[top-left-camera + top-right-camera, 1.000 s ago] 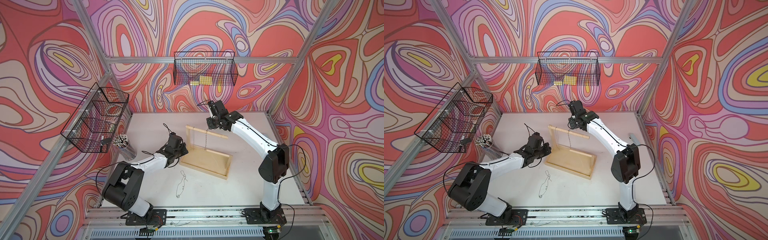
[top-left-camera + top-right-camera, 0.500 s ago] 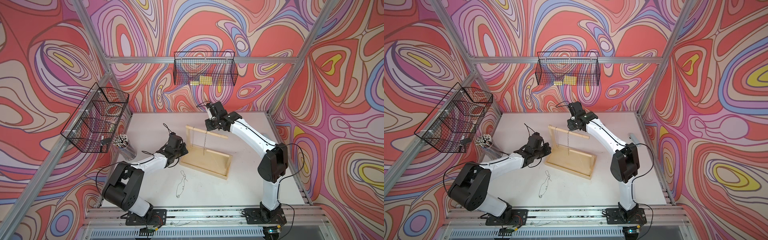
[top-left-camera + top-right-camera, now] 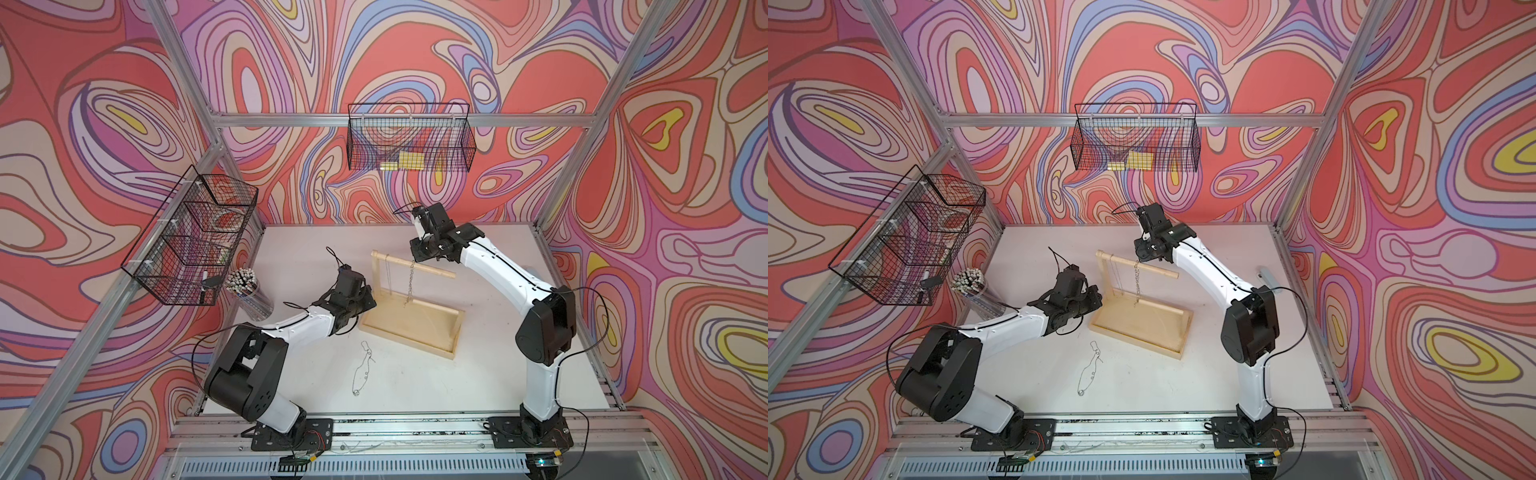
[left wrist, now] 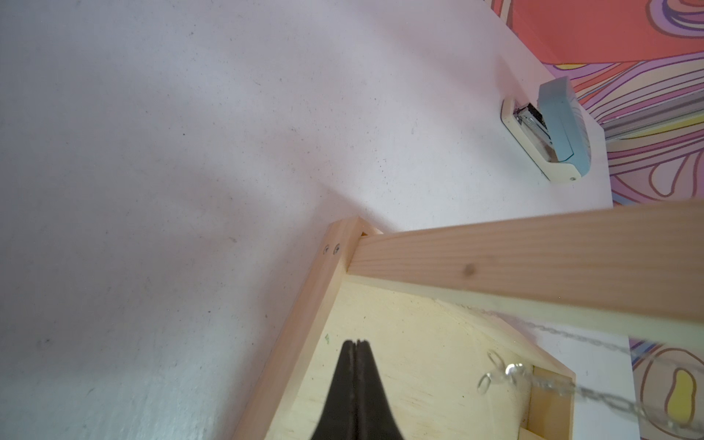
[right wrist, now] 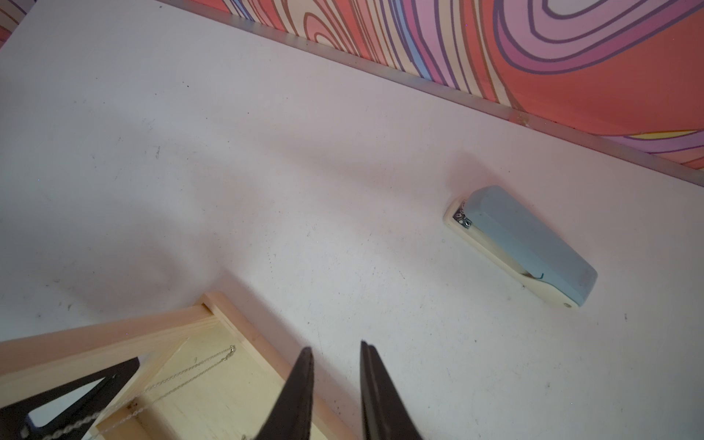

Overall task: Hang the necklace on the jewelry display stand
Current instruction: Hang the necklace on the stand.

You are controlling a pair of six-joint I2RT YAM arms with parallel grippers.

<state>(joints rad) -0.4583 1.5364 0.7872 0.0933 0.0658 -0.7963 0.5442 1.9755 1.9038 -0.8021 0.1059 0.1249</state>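
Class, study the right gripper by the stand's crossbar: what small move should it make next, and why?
Probably lift the right gripper straight up, clear of the crossbar. Its jaws stand apart with nothing between them, and the chain hangs draped over the bar unaided, so a sideways retreat might snag it.
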